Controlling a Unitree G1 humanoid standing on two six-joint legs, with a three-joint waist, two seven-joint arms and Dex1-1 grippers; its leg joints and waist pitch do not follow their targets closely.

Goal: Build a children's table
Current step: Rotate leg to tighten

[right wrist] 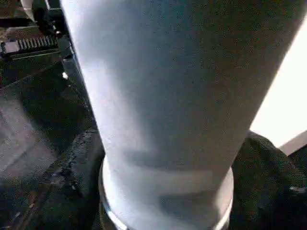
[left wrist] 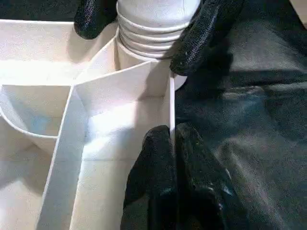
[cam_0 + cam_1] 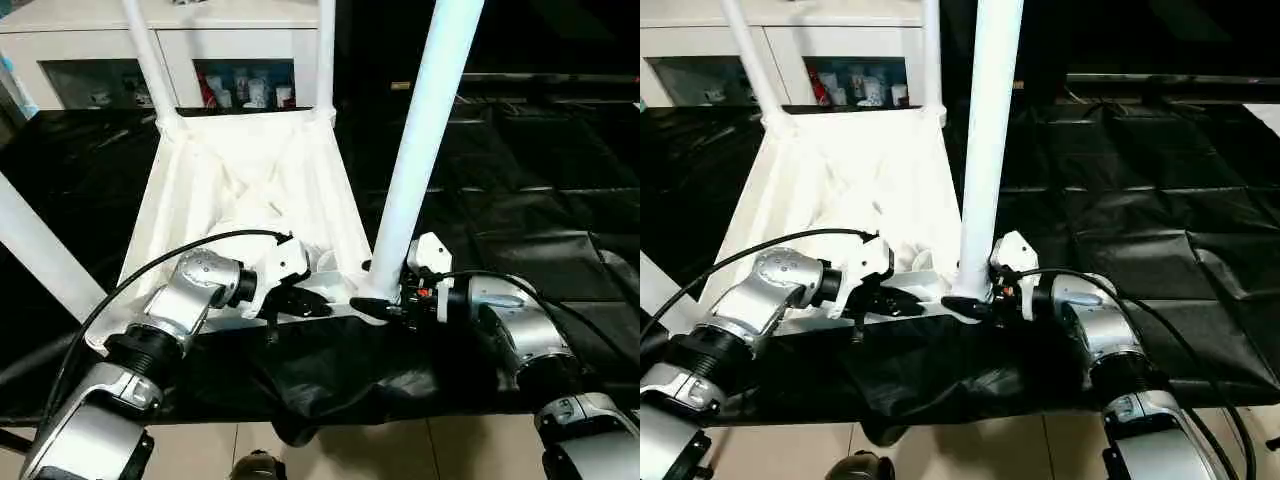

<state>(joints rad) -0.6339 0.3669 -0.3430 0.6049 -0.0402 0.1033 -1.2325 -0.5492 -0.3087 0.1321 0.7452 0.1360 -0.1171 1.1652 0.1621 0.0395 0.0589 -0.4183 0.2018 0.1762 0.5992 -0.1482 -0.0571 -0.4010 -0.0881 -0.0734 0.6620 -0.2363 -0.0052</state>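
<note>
The children's table lies upside down on the black cloth, its ribbed white top facing up. Two far legs and a near left leg rise from its corners. The near right leg stands in its corner socket, its threaded base partly showing. My right gripper is shut on that leg's base, one finger on each side. My left gripper is shut on the top's near rim, just left of that corner.
A white cabinet with glass doors stands behind the table. Black cloth covers the ground to the right and back. Its near edge folds onto pale floor tiles. A black cable arcs over my left forearm.
</note>
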